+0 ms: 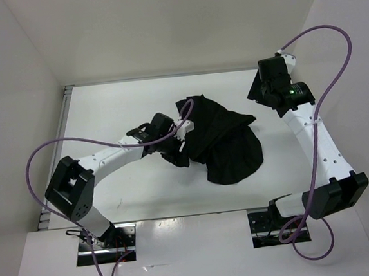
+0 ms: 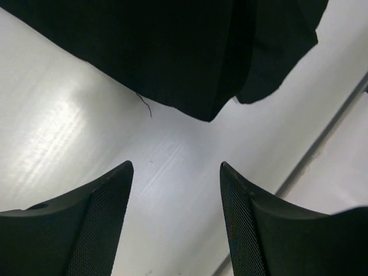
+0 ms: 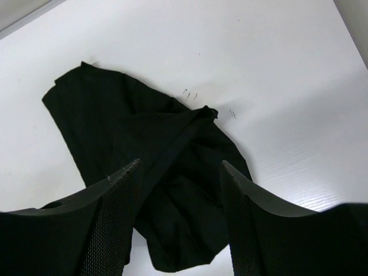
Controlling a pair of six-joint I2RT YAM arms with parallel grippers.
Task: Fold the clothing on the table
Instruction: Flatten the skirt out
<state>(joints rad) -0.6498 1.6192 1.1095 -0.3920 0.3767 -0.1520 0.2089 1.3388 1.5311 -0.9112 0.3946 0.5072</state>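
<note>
The clothing (image 1: 227,141), a black skirt, lies crumpled in a heap at the middle of the white table (image 1: 117,111). My left gripper (image 1: 182,128) sits low at the heap's left edge. In the left wrist view, the left gripper (image 2: 176,167) is open over bare table (image 2: 69,132), with the skirt's hem (image 2: 172,52) just ahead of its tips. My right gripper (image 1: 258,91) hangs apart from the skirt at the far right. In the right wrist view, the right gripper (image 3: 181,164) is open and holds nothing, and the skirt (image 3: 144,138) lies well below it.
White upright walls (image 1: 30,67) close in the table on the left, back and right. A metal rail (image 1: 69,154) runs along the table's left edge. Purple cables (image 1: 334,73) loop off both arms. The table's edge strip (image 2: 328,138) passes close on the left gripper's right.
</note>
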